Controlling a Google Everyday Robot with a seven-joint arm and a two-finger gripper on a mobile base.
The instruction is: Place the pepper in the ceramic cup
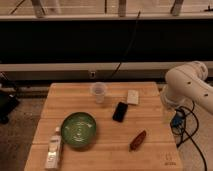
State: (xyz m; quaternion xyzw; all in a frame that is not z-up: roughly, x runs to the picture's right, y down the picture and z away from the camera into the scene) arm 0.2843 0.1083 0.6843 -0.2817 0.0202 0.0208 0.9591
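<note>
The dark red-brown pepper [138, 140] lies on the wooden table [150, 105], toward its front right. The pale ceramic cup [99, 92] stands upright near the back middle of the table. My white arm is folded beside the table's right edge, and the gripper [169, 106] hangs high there, off the table top, well right of the pepper and the cup. It stands open and holds nothing. Nothing touches the pepper or the cup.
A green bowl [78, 130] sits at the front left, with a white bottle [54, 149] lying beside it. A black phone [120, 111] and a small white block [133, 96] lie between cup and pepper. Cables [181, 125] hang at the right.
</note>
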